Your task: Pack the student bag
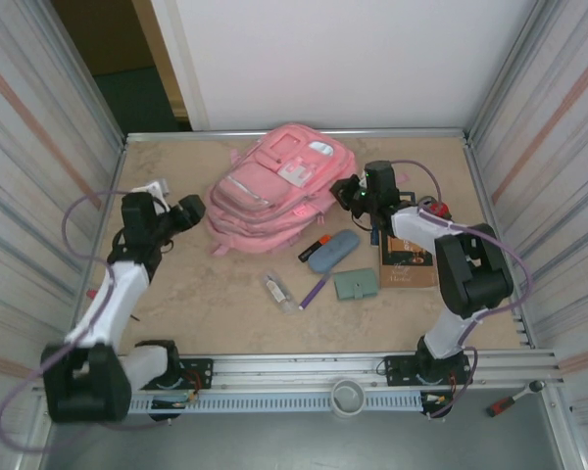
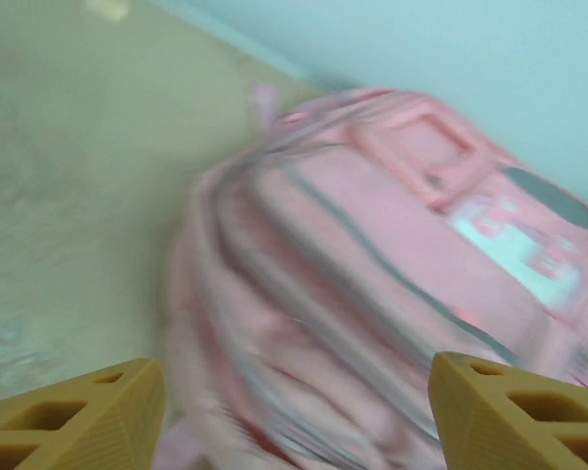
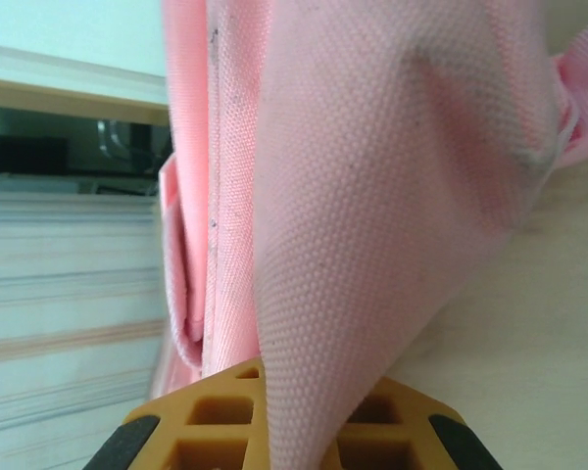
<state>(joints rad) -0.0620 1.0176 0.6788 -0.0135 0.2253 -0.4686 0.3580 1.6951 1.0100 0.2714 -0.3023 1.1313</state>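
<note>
Prepping bag: right gripper seems pinched on its right-side fabric; left gripper open, left of it; next, grab zipper.

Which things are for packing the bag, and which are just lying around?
For the job: student bag, pencil pouch, marker, purple pen, green wallet, brown book.
Probably just lying about: white ring on the front rail, red-handled tool.

Beige table, student bag, pouch, book, pen
</note>
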